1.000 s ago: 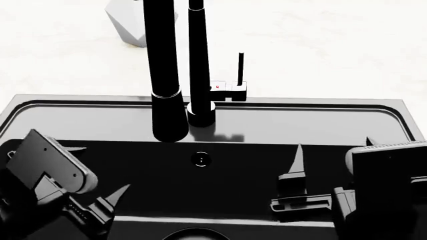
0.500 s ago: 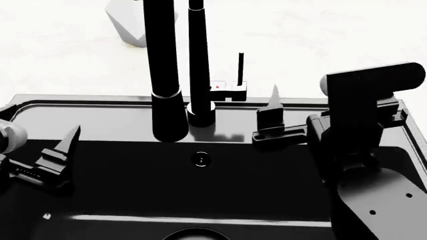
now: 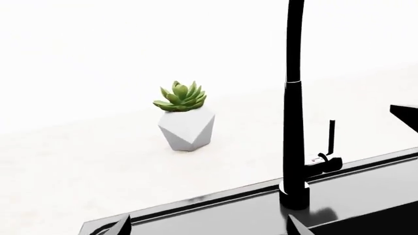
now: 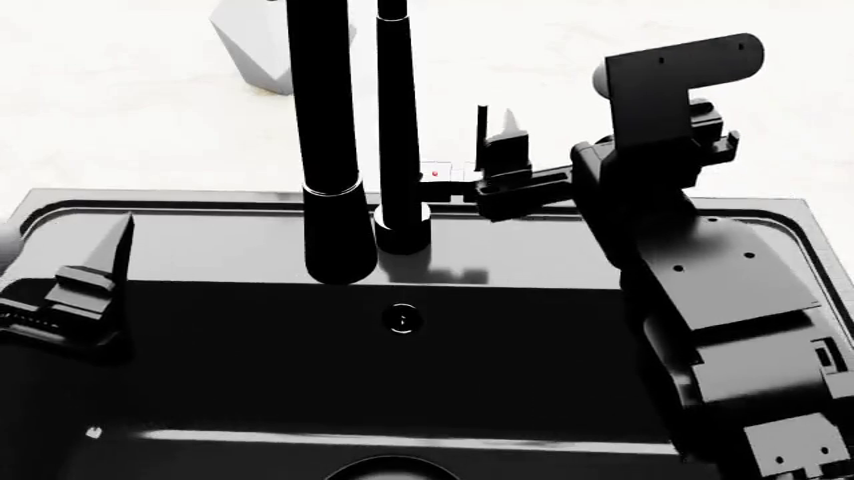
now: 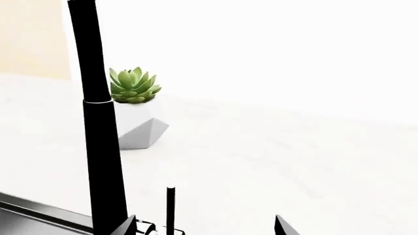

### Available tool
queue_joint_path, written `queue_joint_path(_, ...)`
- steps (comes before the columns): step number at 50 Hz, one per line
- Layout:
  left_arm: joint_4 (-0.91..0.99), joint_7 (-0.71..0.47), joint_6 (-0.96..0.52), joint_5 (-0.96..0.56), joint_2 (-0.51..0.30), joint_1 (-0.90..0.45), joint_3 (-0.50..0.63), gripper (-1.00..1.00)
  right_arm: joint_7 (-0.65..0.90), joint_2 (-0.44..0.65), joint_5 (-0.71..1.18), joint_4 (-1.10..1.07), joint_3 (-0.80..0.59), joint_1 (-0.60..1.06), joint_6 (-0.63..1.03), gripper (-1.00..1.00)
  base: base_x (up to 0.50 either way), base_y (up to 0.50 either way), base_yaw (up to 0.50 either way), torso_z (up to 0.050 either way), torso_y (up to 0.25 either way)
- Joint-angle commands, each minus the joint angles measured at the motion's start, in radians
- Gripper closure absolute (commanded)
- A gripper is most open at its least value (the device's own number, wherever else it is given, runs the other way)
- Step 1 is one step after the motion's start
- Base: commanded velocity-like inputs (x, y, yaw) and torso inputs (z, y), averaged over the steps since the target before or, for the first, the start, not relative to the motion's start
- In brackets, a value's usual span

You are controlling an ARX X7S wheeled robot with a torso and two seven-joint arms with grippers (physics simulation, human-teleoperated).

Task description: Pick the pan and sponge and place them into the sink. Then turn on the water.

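Two black robot arms work over the sink (image 4: 160, 250), a large glossy black basin with a stepped rim that fills the lower part of the head view and is set into a white desk (image 4: 667, 90). Its dark floor shows a small round hole (image 4: 400, 319) below the faucet and a larger round drain nearer the front; neither the pan nor the sponge can be made out in any view, and no water runs from the spout. The right arm (image 4: 721, 290) reaches up from the basin's right side toward the back rim. The tall black faucet (image 4: 396, 120) rises from the middle of the back rim, with its thick spout (image 4: 331, 140) hanging over the basin. The left gripper (image 4: 80, 290) sits low over the basin's left side, one pointed finger (image 4: 114, 240) showing; in the left wrist view its two tips stand well apart, so the jaws are spread. The right gripper (image 4: 514, 165) is at the faucet's thin upright lever (image 4: 482, 128), just beside it; the right wrist view shows the lever (image 5: 170, 208) between two widely separated fingertips, jaws spread and untouching. A white faceted pot with a green succulent (image 3: 185, 120) stands on the desk behind the sink, to the faucet's left.
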Motion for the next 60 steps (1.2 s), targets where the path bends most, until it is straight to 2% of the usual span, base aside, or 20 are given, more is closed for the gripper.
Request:
queue_joint_path(1, -0.016, -0.066, -0.014, 0.037, 0.055, -0.041, 0.021, -1.00, -0.126, -0.113, -0.065, 0.315, -0.018, 0.124, -0.122, -1.00, 0.00, 0.00, 0.00, 0.000, 0.000)
queue_joint_path(5, -0.030, -0.083, 0.004, 0.043, 0.072, -0.050, 0.004, -1.00, -0.169, -0.162, -0.078, 0.473, -0.014, 0.172, -0.198, -1.00, 0.00, 0.00, 0.00, 0.000, 0.000)
queue_joint_path(14, -0.023, -0.102, -0.008, 0.004, 0.050, -0.051, -0.035, -1.00, -0.271, -0.265, -0.090, 0.784, 0.000, 0.273, -0.341, -1.00, 0.00, 0.00, 0.00, 0.000, 0.000)
queue_joint_path(25, -0.011, -0.106, -0.007, 0.020, 0.048, -0.037, -0.014, -1.00, -0.292, -0.293, -0.144, 0.797, 0.088, 0.269, -0.308, -1.00, 0.00, 0.00, 0.00, 0.000, 0.000)
queue_joint_path(41, -0.010, -0.085, 0.007, 0.025, 0.042, -0.031, -0.008, -1.00, -0.274, -0.313, -0.318, 0.797, 0.276, 0.280, -0.289, -1.00, 0.00, 0.00, 0.00, 0.000, 0.000)
queue_joint_path(60, -0.005, -0.090, 0.035, 0.053, 0.043, -0.021, -0.006, -1.00, -0.285, -0.327, -0.440, 0.797, 0.411, 0.310, -0.235, -1.00, 0.00, 0.00, 0.00, 0.000, 0.000)
